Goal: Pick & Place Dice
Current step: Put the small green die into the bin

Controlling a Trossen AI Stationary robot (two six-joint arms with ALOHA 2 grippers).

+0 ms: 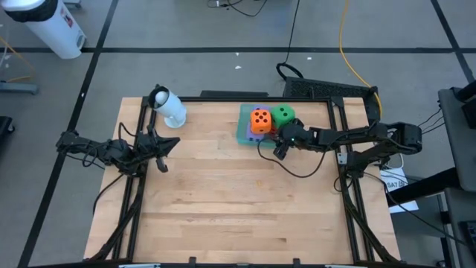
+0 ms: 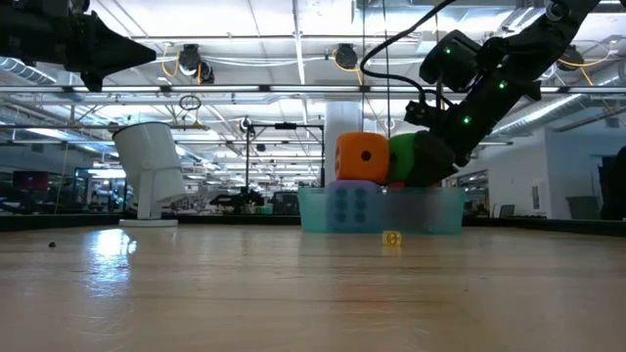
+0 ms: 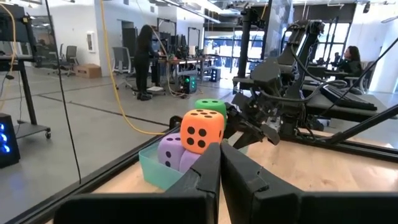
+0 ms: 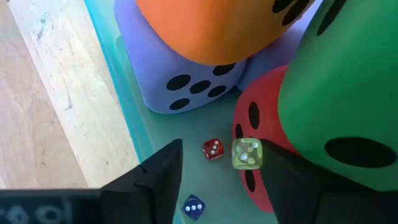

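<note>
A translucent teal tray (image 1: pixel 244 132) sits at the table's far middle. The orange die (image 1: pixel 260 120) and the green die (image 1: pixel 282 114) lie on top of a purple-blue die (image 4: pixel 180 74) and the red die (image 4: pixel 261 124). A second purple-blue die (image 3: pixel 186 160) shows in the left wrist view. My right gripper (image 4: pixel 217 180) is open and dips into the tray's near right corner beside the red die. Small red (image 4: pixel 212 149) and blue (image 4: pixel 193 207) dice lie on the tray floor between its fingers, and a small yellow one is up at the right finger's tip. My left gripper (image 1: pixel 162 158) waits shut at the table's left. My right gripper has one finger (image 4: pixel 292 180) close beside the red die's pipped face (image 4: pixel 249 118), coming down from above and the right. I cannot tell whether it touches the die. The small red and blue dice between the fingers lie loose on the tray floor.
A white cylinder (image 1: pixel 169 108) lies at the table's far left corner. A dark cable (image 1: pixel 297 173) loops over the wood below the right arm. A small yellow die (image 2: pixel 391 239) shows at the tray's foot in the low view. Bare wood (image 1: pixel 238 208) fills the near half.
</note>
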